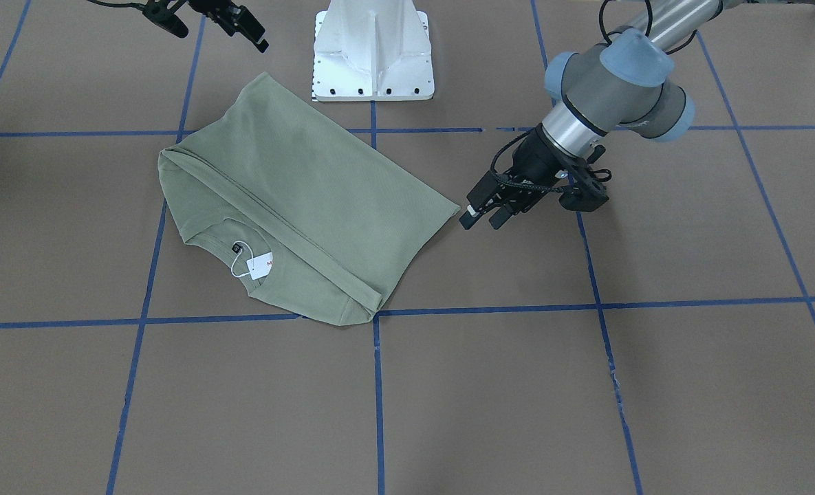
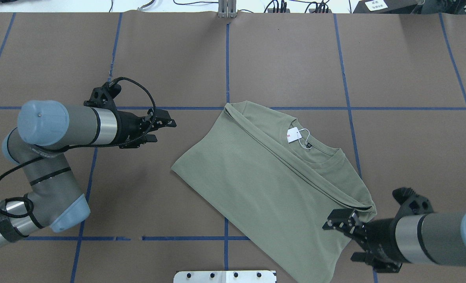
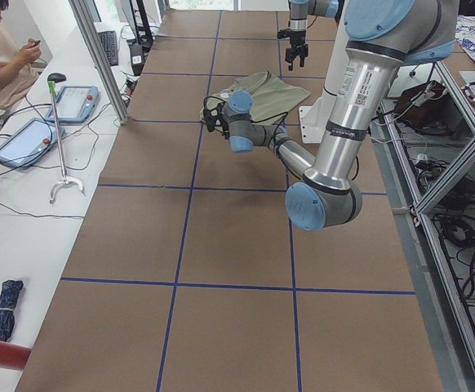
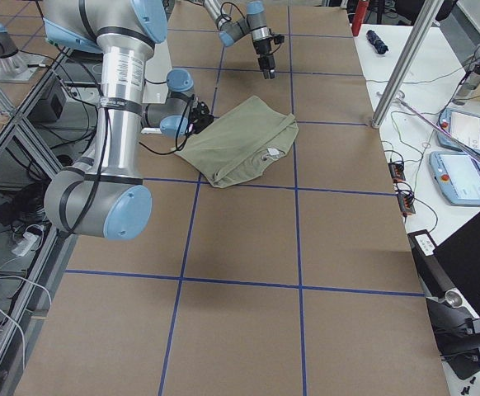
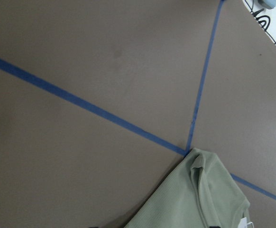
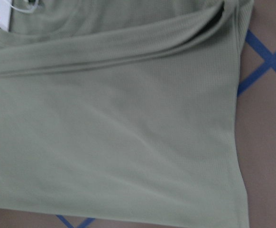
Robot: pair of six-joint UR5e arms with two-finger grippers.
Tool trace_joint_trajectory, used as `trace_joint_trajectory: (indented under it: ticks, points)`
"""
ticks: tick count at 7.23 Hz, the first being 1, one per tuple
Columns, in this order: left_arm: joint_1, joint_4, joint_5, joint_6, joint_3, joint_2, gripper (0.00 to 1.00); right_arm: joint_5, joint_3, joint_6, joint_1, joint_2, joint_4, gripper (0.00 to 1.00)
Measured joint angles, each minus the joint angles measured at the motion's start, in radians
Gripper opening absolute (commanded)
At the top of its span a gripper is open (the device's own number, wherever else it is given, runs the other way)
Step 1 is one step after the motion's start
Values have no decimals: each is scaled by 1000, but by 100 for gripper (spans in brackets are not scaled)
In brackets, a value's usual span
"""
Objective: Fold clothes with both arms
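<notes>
The brown paper-covered table [image 2: 295, 59], gridded in blue tape, filled my screens. The sage-green shirt [image 2: 272, 184] lay on it, folded over into a slanted slab. It sat mostly on the robot's right half, neckline facing away from the base and one long fold running across below the collar. The left arm [image 2: 59, 125] reached in low and bent at the elbow. The right arm [image 2: 433, 236] came in along the near edge of the table. Between them stood the white pedestal base [image 1: 373, 55], just clear of the shirt's hem. The left gripper [image 2: 165, 131] pointed towards the shirt's near-left corner, close to it but off the cloth, its fingers parted with nothing between them. The right gripper [image 2: 339, 241] sat at the shirt's right-hand folded end, fingers likewise spread. It was held above the fabric, not touching it. The white hang tag [image 2: 293, 135] rested on its string just beside the collar.
</notes>
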Motion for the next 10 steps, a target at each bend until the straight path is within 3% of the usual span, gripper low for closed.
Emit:
trace_joint_trajectory:
  ticks: [2, 4, 7, 8, 9, 10]
  points:
    - [81, 83, 71, -47, -4, -5, 82, 130, -51, -144, 197, 28, 0, 100]
    - [137, 159, 112, -81, -4, -27, 79, 157, -112, -245, 307, 80, 0, 100]
    - [180, 191, 130, -90, 4, -41, 75, 159, -130, -328, 352, 90, -1, 100]
    - [188, 192, 134, -91, 7, -41, 60, 160, -131, -332, 353, 90, -1, 100]
    - [191, 192, 138, -91, 9, -40, 26, 160, -131, -333, 353, 91, -1, 100]
    - [192, 192, 140, -91, 9, -40, 7, 160, -132, -334, 352, 92, -1, 100]
